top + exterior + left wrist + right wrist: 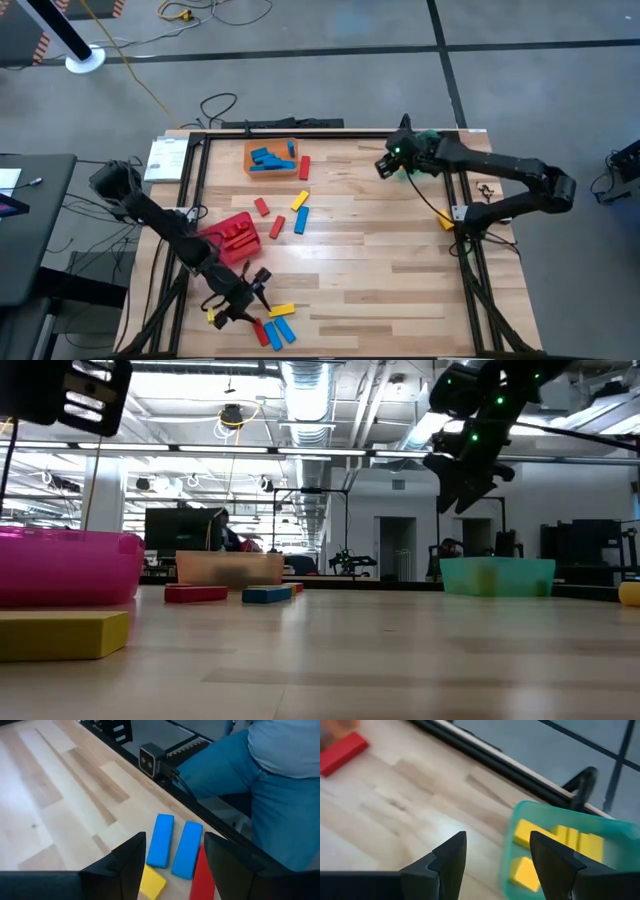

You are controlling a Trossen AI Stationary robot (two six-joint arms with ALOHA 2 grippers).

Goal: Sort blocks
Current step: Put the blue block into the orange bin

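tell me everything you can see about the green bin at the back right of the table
The green bin is a small translucent teal tub, plastic by the look of it, with thin upright walls and rounded corners. It stands upright on the wooden table near the far right corner, close to the black frame rail. Several yellow blocks lie inside it. The right claw hangs open just above its near edge, holding nothing and touching nothing.
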